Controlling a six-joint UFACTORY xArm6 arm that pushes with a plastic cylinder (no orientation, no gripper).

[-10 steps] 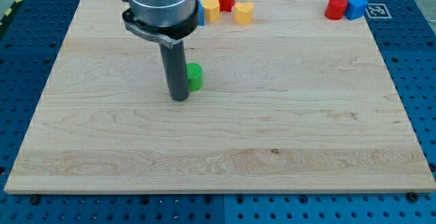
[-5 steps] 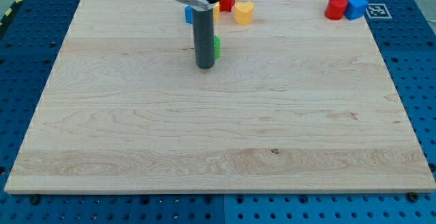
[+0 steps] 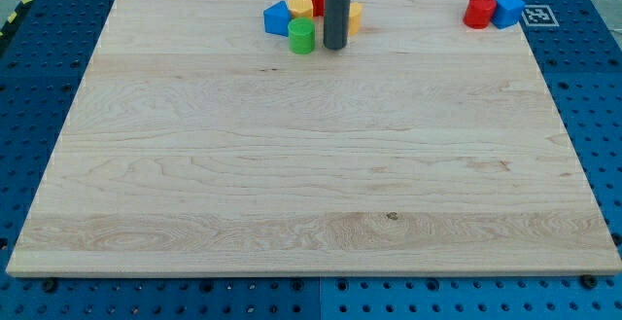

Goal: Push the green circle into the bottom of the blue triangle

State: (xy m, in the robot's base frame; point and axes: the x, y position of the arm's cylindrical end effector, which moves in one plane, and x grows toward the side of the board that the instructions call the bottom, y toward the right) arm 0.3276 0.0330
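Camera view: wooden board (image 3: 311,184) filling the frame, resting on blue pegboard (image 3: 598,87). Dark rod (image 3: 336,4) standing upright near the view's top, my tip (image 3: 335,47) bare, carrying nothing, sitting just right of the green circle (image 3: 301,36). Green circle lying just beside the blue triangle (image 3: 277,18), at its lower right.

The board (image 3: 292,184) is pale wood with visible grain, smooth and faintly satin. The blue surface around the board (image 3: 593,87) looks like matt perforated metal or plastic. The green circle (image 3: 301,37), the blue triangle (image 3: 278,18) beside it and their neighbours look like smooth, slightly glossy plastic. The rod above my tip (image 3: 335,47) is dark, matt and smooth.
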